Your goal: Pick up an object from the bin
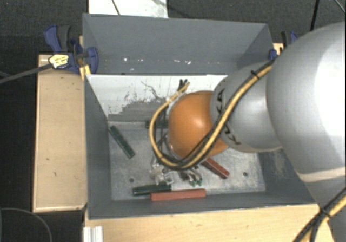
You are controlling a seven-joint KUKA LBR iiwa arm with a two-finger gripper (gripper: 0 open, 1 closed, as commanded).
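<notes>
My gripper (160, 175) reaches down near the front middle of the bin, its metal tip showing below the orange cover. Just in front of it lies a dark green marker (151, 189), and beside that a long red bar (178, 195) along the front wall. A short reddish-brown stick (217, 168) lies to the right of the gripper, partly under the arm. Whether anything is between the fingers is hidden.
A dark green flat bar (121, 142) lies slanted at the left of the bin floor. The arm and its orange cover hang over the bin's centre and right. Bare floor shows at the left front and right front.
</notes>
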